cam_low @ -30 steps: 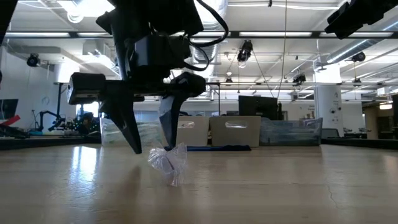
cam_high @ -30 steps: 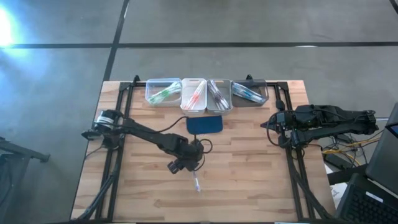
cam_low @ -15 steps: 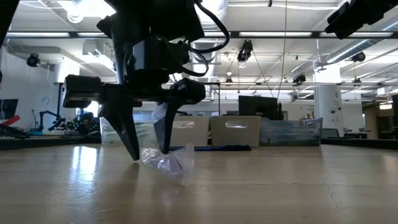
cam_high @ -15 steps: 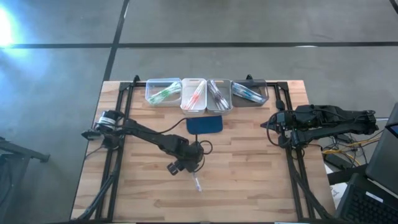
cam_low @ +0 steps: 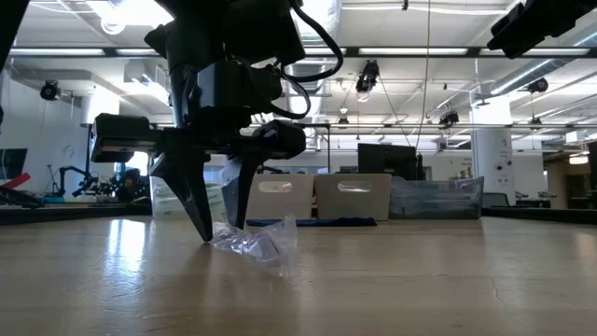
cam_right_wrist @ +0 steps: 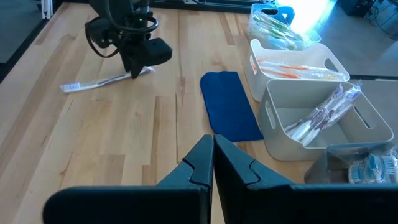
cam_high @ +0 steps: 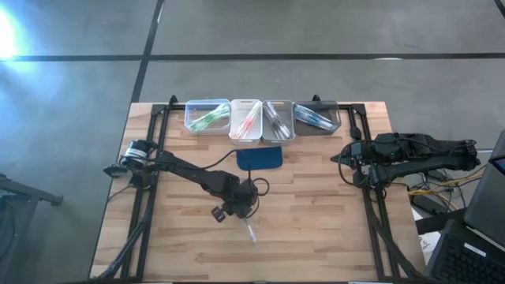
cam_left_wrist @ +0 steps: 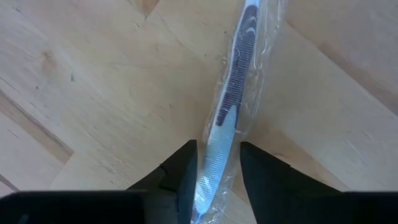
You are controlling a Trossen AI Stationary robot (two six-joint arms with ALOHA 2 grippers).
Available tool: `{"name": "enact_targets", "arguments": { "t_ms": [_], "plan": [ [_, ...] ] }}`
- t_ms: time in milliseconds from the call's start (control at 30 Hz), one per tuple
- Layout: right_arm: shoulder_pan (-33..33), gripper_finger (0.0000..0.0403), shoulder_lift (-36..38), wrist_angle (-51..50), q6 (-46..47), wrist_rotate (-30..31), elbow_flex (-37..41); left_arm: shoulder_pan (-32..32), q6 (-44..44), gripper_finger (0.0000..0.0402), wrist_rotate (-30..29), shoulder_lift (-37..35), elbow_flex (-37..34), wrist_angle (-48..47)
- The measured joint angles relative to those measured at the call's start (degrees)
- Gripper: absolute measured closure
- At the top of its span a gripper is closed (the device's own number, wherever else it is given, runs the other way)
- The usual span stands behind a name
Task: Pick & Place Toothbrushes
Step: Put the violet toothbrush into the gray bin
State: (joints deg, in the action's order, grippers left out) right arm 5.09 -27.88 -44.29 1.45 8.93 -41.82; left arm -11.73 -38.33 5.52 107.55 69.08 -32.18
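The left gripper (cam_low: 222, 233) has narrowed around the wrapped toothbrush (cam_left_wrist: 231, 106) on the tabletop (cam_high: 316, 229) — half open, not yet gripping. Lifting looks next.

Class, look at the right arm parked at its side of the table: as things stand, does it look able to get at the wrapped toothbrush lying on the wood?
Probably not: the left end effector already straddles the toothbrush, blocking it.

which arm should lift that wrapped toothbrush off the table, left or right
Left. The left gripper is down at the wrapped toothbrush, one finger on each side of it. The right gripper is shut at the table's right edge, far away.
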Motion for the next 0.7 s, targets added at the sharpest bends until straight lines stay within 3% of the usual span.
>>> {"name": "enact_targets", "arguments": {
  "t_ms": [567, 700],
  "plan": [
    [0.0, 0.0394, 0.0, 0.0, 0.0, 0.0, 0.0, 0.0, 1.3, 0.0381, 0.0, -0.1, 0.0, 0.0],
    [0.0, 0.0394, 0.0, 0.0, 0.0, 0.0, 0.0, 0.0, 2.6, 0.0386, 0.0, -0.1, 0.0, 0.0]
  ]
}}
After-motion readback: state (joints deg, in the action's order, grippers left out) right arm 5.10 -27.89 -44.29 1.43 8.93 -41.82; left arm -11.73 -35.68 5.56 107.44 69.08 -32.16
